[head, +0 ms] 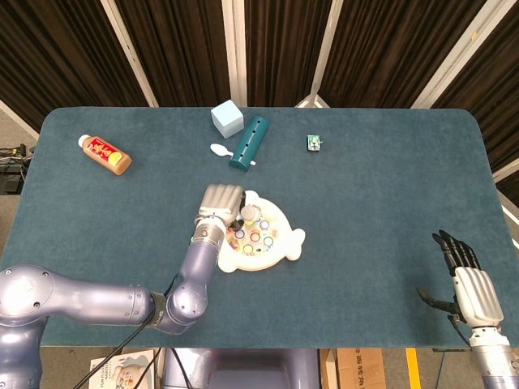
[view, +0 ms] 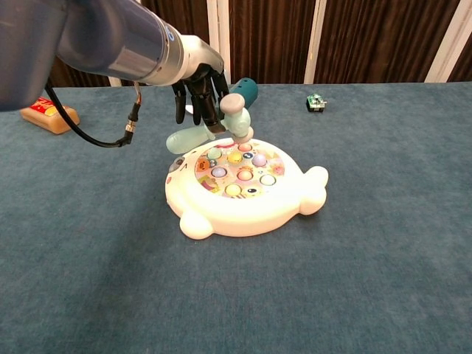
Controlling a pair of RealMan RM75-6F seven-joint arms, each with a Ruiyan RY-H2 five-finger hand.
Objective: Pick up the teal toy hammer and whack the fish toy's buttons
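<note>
Over blue felt, left hand (view: 198, 90) grips hammer (view: 221, 122) above fish toy (view: 243, 190); right hand (head: 470, 279) splayed, empty.

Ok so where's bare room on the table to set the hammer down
Bare cloth lies between the fish toy and the right hand, and in front of the bottle. It is crowded behind the toy: cube, teal block, spoon.

Left hand (view: 200, 92) covers hammer (view: 221, 122) handle's middle. Right hand (head: 472, 285) absent from chest view. Small green object (head: 315, 143) unidentifiable.
</note>
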